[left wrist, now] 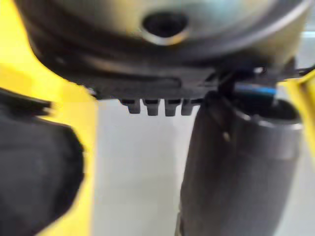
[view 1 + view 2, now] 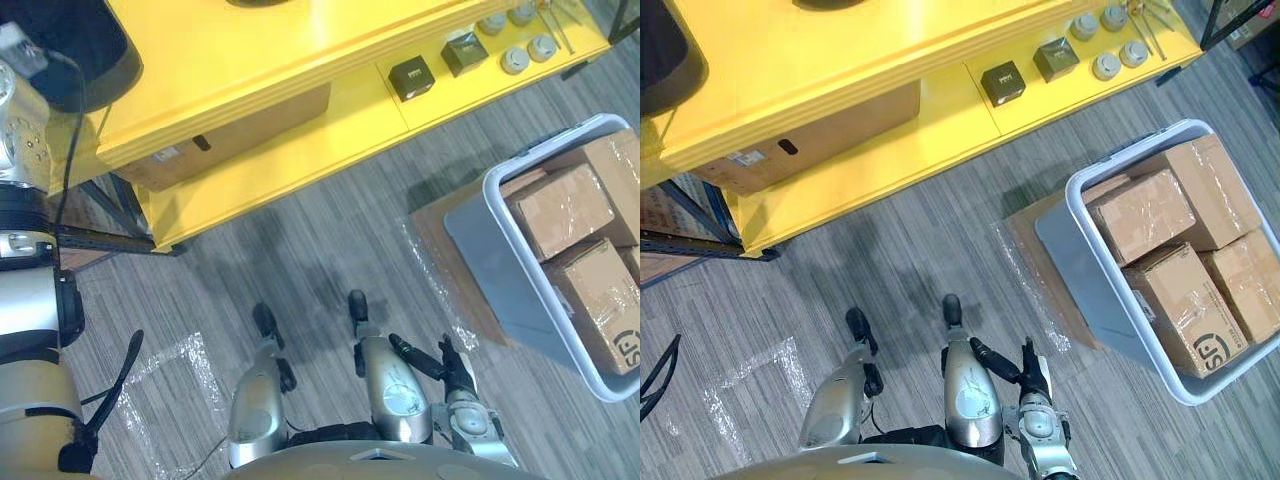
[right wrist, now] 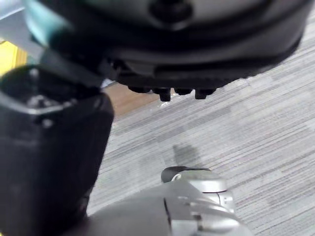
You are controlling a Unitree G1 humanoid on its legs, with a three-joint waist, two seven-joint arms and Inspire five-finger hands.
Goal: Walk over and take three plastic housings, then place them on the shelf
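Two dark square housings point(image 2: 1003, 82) and four round grey housings point(image 2: 1106, 66) lie toward the right end of the yellow shelf's point(image 2: 940, 140) lower board, the round ones nearest its right edge. A cardboard box point(image 2: 810, 135) sits at that board's left end. On the floor beside the shelf, a grey bin point(image 2: 1065, 245) holds taped cartons point(image 2: 1140, 215). The right hand point(image 2: 1028, 375) hangs low over the floor, well apart from the housings, fingers straight and empty. The left hand point(image 1: 236, 162) is near the shelf, fingers straight, holding nothing.
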